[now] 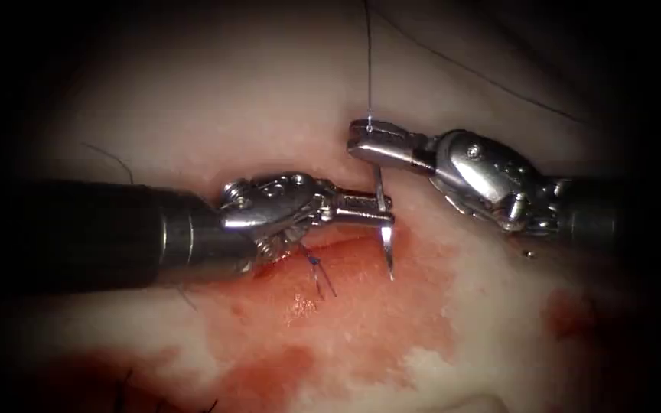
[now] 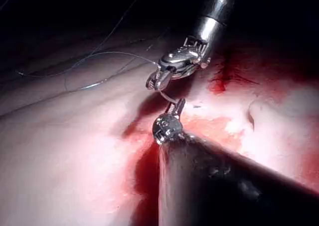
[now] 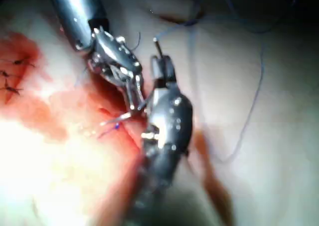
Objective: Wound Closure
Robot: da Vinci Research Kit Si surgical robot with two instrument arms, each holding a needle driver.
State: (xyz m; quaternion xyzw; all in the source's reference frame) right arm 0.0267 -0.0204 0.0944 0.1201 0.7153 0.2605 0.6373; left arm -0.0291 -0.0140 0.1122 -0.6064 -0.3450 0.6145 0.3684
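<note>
My left tool (image 1: pixel 380 209) comes in from the left and is shut on the curved needle (image 1: pixel 387 252) about midway along its curve. The needle's point hangs free over the red-stained tissue (image 1: pixel 269 115), just right of the cut (image 1: pixel 330 246), and is not in the tissue. My right tool (image 1: pixel 357 141) sits just above, shut on the needle near its tail. The thread (image 1: pixel 369 61) rises straight up from there. In the left wrist view the needle (image 2: pixel 166 95) bridges the right tool (image 2: pixel 153 82) and the left tool (image 2: pixel 178 105).
A tied stitch with short blue thread ends (image 1: pixel 317 269) lies on the cut under the left tool's wrist. Red fluid (image 1: pixel 361 321) spreads below the cut. Loose thread (image 1: pixel 483 76) trails across the far tissue. Earlier stitches (image 3: pixel 12 76) show in the right wrist view.
</note>
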